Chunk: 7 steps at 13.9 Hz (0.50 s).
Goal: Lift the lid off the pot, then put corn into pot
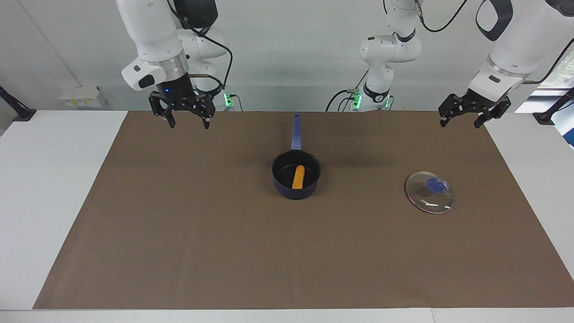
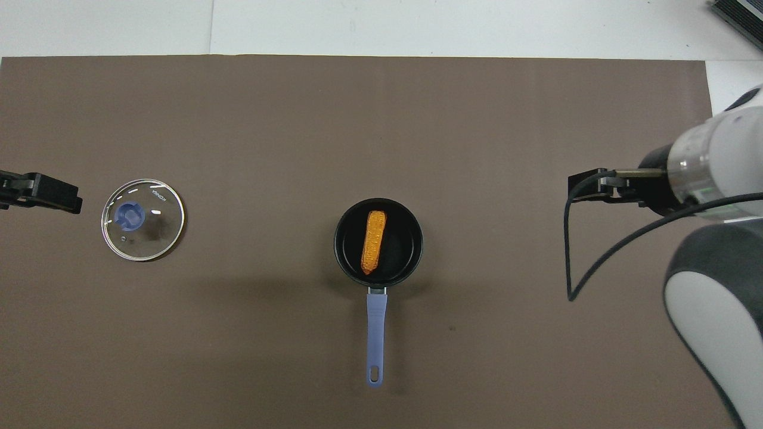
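The dark blue pot (image 1: 309, 187) (image 2: 346, 262) stands mid-mat, its long handle pointing toward the robots. The orange-yellow corn (image 1: 298, 176) (image 2: 373, 241) lies inside it. The glass lid (image 1: 429, 192) (image 2: 142, 218) with its blue knob lies flat on the mat toward the left arm's end. My right gripper (image 1: 185, 117) is open and empty, raised over the mat's edge toward the right arm's end. My left gripper (image 1: 464, 116) is open and empty, raised over the mat's edge near the lid's end; only its tip (image 2: 42, 193) shows in the overhead view.
The brown mat (image 1: 179, 224) covers most of the white table (image 1: 54, 179). A black cable (image 2: 572, 238) hangs from the right arm's wrist.
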### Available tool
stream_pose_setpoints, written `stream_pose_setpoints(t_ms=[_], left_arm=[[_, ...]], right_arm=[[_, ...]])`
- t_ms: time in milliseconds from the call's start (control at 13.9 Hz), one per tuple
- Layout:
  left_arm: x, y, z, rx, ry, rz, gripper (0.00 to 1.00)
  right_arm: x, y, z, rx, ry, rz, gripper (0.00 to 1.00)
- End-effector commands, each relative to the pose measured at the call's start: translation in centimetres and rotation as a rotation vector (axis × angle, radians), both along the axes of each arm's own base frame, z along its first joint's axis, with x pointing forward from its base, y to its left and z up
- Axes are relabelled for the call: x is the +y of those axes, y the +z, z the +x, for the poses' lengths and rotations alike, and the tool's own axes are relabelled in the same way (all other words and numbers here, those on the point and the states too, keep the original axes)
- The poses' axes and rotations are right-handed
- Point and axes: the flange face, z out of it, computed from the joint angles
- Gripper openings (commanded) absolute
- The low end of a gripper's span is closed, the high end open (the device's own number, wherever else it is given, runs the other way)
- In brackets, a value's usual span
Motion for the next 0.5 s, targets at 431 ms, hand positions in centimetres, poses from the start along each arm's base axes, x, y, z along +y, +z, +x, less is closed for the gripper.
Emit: stream_pose_setpoints(t_ms=[431], left_arm=[[0.3, 0.1, -2.0, -0.018, 0.019, -0.017, 1.00]], right_arm=[[-11.1, 3.8, -5.1, 0.067, -0.022, 0.022, 1.00]])
